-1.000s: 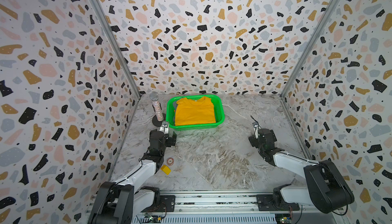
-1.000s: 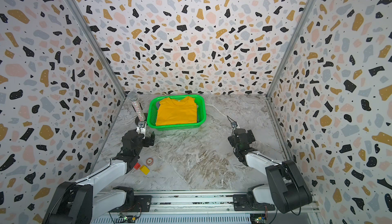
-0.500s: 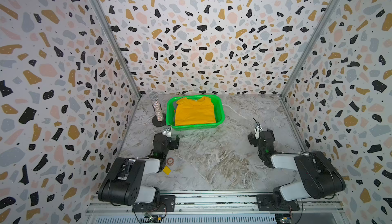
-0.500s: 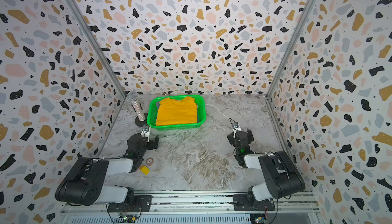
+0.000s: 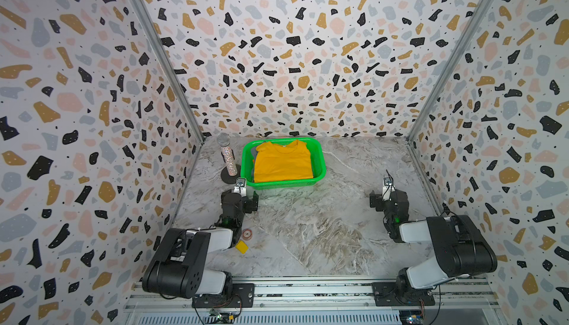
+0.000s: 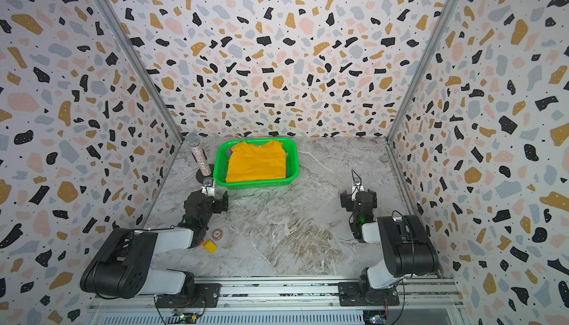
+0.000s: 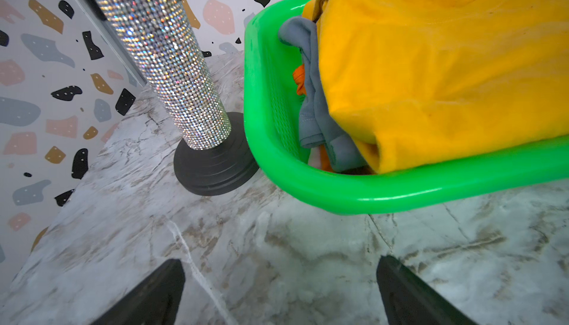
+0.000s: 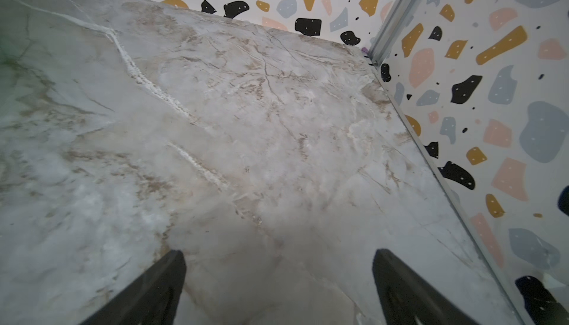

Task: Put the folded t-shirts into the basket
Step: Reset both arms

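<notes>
The green basket (image 5: 286, 184) (image 6: 255, 185) stands at the back of the table, left of centre. A mustard yellow folded t-shirt (image 5: 283, 163) (image 6: 257, 163) lies on top inside it. The left wrist view shows that yellow t-shirt (image 7: 446, 77) over a grey-blue one (image 7: 311, 108), an orange one (image 7: 299, 81) peeking out below, inside the basket's rim (image 7: 400, 191). My left gripper (image 5: 243, 200) (image 6: 209, 203) (image 7: 280, 265) rests open just in front of the basket's near left corner. My right gripper (image 5: 388, 198) (image 6: 358, 198) (image 8: 278, 257) is open and empty over bare marble at the right.
A glittery microphone (image 5: 229, 160) (image 6: 201, 160) (image 7: 172, 61) on a black round stand touches the basket's left side. A small round disc (image 5: 247, 233) (image 6: 217, 233) and a yellow block (image 5: 242, 246) (image 6: 210, 246) lie by my left arm. Terrazzo walls close three sides.
Both arms have folded back and down toward the front rail, and the grippers sank slightly lower, still open. The basket and the shirts have not moved.
</notes>
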Tool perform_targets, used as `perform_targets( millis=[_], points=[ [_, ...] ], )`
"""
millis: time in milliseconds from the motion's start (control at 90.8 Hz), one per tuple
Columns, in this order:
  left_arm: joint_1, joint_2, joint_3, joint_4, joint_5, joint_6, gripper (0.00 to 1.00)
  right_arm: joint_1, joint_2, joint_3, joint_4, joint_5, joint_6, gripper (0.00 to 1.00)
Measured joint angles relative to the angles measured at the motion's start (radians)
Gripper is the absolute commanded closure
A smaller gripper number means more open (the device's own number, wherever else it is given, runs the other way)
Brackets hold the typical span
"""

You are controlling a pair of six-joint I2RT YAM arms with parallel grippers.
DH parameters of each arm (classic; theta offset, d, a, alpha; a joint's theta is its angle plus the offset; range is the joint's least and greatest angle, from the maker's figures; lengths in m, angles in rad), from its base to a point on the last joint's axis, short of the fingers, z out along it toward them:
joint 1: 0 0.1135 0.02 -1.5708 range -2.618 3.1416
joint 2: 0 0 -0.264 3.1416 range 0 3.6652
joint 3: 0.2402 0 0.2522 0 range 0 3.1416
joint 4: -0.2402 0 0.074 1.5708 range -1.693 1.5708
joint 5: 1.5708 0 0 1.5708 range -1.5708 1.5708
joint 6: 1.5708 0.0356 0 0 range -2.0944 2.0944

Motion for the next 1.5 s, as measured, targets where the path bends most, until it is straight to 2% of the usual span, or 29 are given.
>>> perform_targets(
  millis=[418, 1497],
  points=[
    [0.001, 0.0, 0.0, -0.009, -0.008, -0.003, 0.0, -0.013, 0.0, 0.004, -0.013, -0.05, 0.012, 0.0],
    [0.001, 0.0, 0.0, -0.008, -0.009, -0.01, 0.0, -0.014, 0.0, 0.004, -0.016, -0.054, 0.02, 0.0]
  ],
)
